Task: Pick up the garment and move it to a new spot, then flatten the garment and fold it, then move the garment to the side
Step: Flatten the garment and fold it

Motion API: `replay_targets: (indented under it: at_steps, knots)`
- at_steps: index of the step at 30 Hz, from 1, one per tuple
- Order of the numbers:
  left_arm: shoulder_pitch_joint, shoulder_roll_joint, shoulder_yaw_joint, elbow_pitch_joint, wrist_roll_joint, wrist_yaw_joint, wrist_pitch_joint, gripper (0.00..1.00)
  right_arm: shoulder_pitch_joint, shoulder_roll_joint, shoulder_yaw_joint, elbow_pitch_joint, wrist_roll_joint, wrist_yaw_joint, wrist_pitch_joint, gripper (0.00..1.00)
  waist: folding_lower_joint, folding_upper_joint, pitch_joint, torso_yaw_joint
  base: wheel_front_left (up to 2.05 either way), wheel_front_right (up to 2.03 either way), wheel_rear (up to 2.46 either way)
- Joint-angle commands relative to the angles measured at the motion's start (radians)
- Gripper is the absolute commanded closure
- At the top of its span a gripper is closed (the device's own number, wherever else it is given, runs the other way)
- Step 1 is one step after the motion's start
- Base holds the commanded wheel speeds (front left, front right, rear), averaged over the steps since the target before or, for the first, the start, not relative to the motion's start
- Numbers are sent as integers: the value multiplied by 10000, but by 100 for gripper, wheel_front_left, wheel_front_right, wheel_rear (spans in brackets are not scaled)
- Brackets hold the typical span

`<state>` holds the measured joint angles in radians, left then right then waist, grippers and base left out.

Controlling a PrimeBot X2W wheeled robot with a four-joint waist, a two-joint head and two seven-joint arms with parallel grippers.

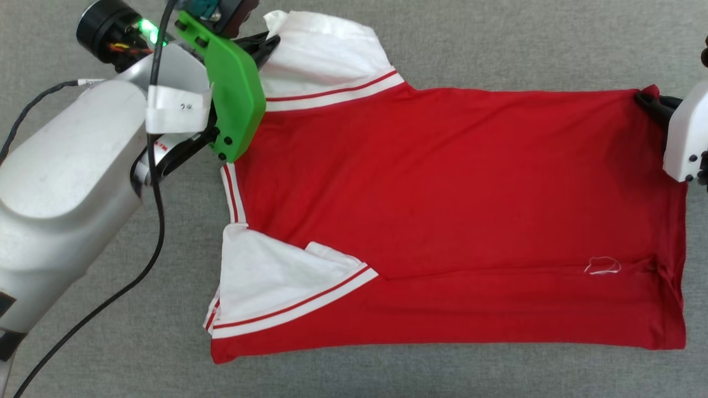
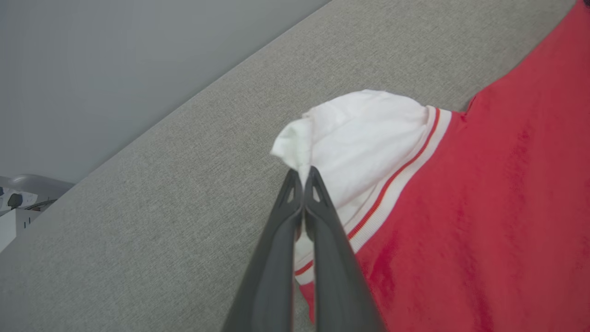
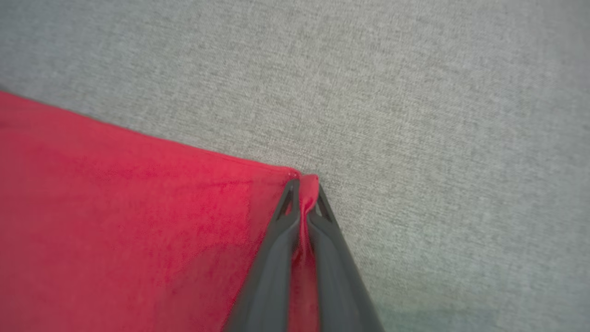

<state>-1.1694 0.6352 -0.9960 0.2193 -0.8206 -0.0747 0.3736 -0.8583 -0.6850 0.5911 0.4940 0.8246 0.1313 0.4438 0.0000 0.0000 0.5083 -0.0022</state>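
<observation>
The garment (image 1: 442, 204), a red T-shirt with white sleeves and striped trim, lies spread on the grey cloth-covered table (image 1: 498, 44), neck to the left, hem to the right. My left gripper (image 2: 302, 173) is shut on the edge of the far white sleeve (image 2: 364, 138); in the head view the left gripper (image 1: 265, 41) sits at that sleeve (image 1: 326, 55) behind a green wrist cover. My right gripper (image 3: 304, 182) is shut on the garment's (image 3: 115, 207) far hem corner, at the upper right in the head view, where the right gripper (image 1: 647, 99) shows. A small white mark (image 1: 602, 266) sits near the hem.
Grey fabric surface (image 3: 415, 92) extends around the shirt on all sides. My left arm's pale forearm (image 1: 61, 182) and a black cable (image 1: 155, 221) fill the left of the head view. A grey wall (image 2: 115, 55) rises beyond the table edge.
</observation>
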Motion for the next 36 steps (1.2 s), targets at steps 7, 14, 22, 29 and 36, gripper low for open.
replay_targets:
  at_steps: [7, 14, 22, 29, 36]
  knots:
    - [1326, 399, -63, -252, -202, 291, -674, 100, 790, -195, 325, -301, -36, -6, -2128, 100, 0, 0, -1661, -244, 0, 0, 0]
    - [3047, 933, -317, -1210, -485, 933, -1090, 100, 2390, -526, 406, -1017, 38, -6, -3025, 100, 0, 0, -2671, -171, 0, 0, 0]
    - [5565, 1476, -668, -2274, -1176, 1858, -1771, 100, 5104, -701, -348, -1843, 203, -6, -3463, 100, 0, 0, -3370, 32, 0, 0, 0]
    - [6891, 1568, -980, -2269, -1425, 2282, -2254, 100, 6902, -313, -1218, -2483, 79, -6, -3445, 100, 0, 0, -3376, 97, 0, 0, 0]
    - [7164, 1210, -1052, -1436, -1493, 2266, -2620, 100, 7467, 118, -1509, -2250, -70, -6, -2842, 100, 0, 0, -3010, 68, 0, 0, 0]
